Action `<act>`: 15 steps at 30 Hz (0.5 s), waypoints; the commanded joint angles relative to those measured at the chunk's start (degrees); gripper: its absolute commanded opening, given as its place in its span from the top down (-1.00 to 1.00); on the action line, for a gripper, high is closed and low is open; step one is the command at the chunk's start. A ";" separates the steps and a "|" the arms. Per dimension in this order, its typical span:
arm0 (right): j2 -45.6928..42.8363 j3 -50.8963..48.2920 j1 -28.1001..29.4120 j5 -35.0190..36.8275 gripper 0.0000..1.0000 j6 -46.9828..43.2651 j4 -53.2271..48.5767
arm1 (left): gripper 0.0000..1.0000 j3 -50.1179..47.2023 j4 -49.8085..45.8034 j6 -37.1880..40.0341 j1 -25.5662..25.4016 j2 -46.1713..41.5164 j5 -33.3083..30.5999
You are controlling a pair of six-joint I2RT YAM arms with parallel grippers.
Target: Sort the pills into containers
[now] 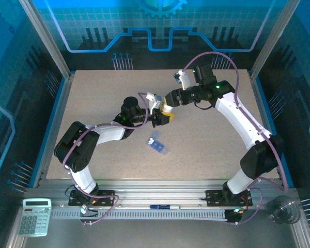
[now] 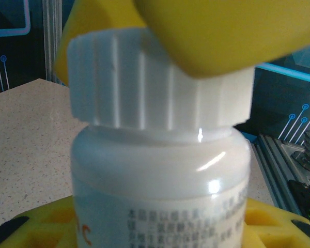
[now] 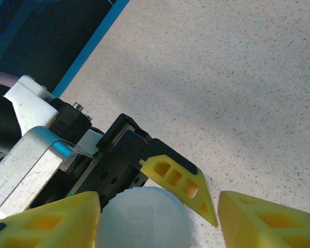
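- Looking at the cap (image 2: 155, 82), you find the right gripper (image 3: 155, 219) straddling it from above. One yellow finger lies against the ribbed side and the other seems to stand just off it, so I cannot tell whether the grip is firm.
- Your left gripper (image 2: 155, 227) is closed part-way round the body of the bottle (image 2: 160, 175) and holds it upright above the table (image 1: 93, 93).
- Your pill box (image 1: 158, 145) lies flat on the table, near the two grippers on the side towards the arm bases and apart from both.
- If you twist before both fingers seat, they will likely skid over the ribs and the cap will stay on.
- If the left hold is too light, the bottle may turn with the cap or slide down through the jaws.
- A cap that lets go suddenly could jolt the bottle sideways and scatter pills over the table, away from the box.
- The two grippers' fingers sit close together at the bottle's neck, so a careless wrist turn could knock one against the other.
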 commanded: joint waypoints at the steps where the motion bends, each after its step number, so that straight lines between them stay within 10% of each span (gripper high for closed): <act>1: 0.90 2.47 0.96 -1.03 -0.06 -0.81 -2.03 | 1.00 0.89 1.88 0.65 -0.04 -2.12 0.06; 15: -8.92 -17.90 9.61 21.52 0.32 25.27 13.88 | 1.00 0.86 2.61 0.06 -0.02 -1.72 -0.10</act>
